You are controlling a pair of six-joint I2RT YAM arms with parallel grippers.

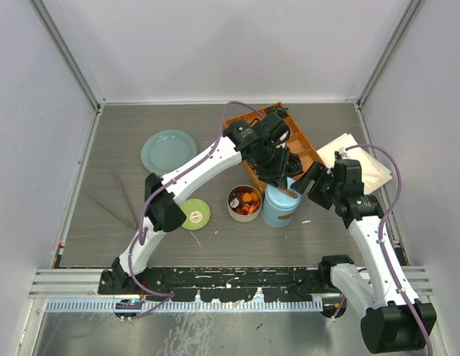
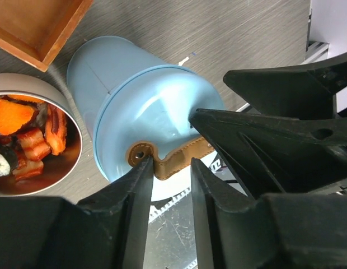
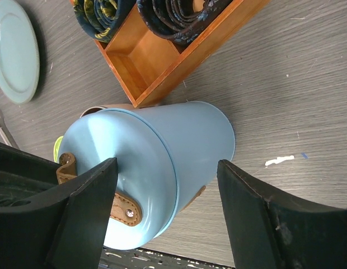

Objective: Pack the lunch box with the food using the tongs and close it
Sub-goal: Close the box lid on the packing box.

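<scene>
In the overhead view the left gripper (image 1: 208,159) hid part of the blue lid (image 2: 156,106). The left gripper (image 2: 170,165) stood slightly parted astride the lid's brown strap (image 2: 182,158), released. The right gripper (image 3: 165,168) straddled the light-blue cylinder (image 3: 201,134) widely; whether it gripped could not be told. Beside the cylinder, the steel tin (image 2: 77,120), cut off at the frame edge, held the food (image 2: 33,140).

No readable text, labels, brands, numbers or signs on anything in view.

The left arm (image 1: 193,167) arches far forward and to the right, with the left pincer (image 2: 170,161) pointing down, jaws slightly apart. The right arm (image 1: 371,237) bends inward. The right pincer (image 3: 168,162) is spread wide, close beside the left one.
</scene>
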